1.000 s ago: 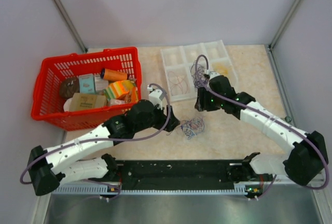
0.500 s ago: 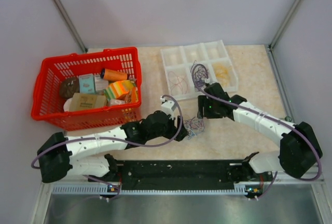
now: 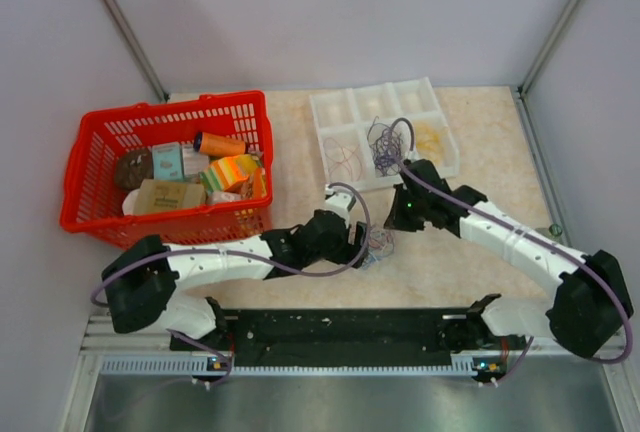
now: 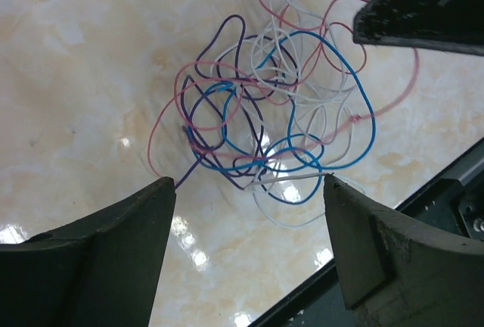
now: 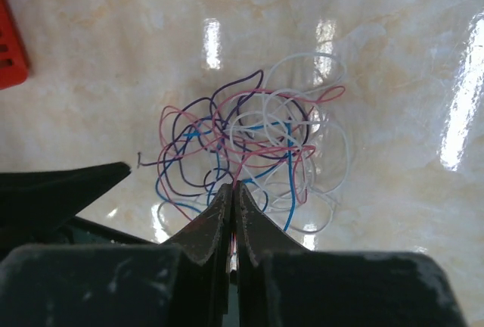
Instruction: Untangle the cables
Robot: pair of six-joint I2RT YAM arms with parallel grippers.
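Sitting in a loose tangle on the counter (image 4: 76,77), the cables (image 4: 272,123) are purple, blue, pink and white loops between both arms. Left gripper (image 4: 248,187) is spread wide just beside them. Right gripper (image 5: 232,191) is clenched at the tangle's edge, can't tell if a strand's pinched. White compartment tray (image 3: 334,110) sits behind.

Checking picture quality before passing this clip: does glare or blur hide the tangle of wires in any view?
Right wrist: bright glare streaks on the table, one just beside the pale loops of the wires, yet the strands read sharp. Left wrist: only small glints near the wires, strands crisp. Top view: even light, no glare, but the wires are too small to tell apart.
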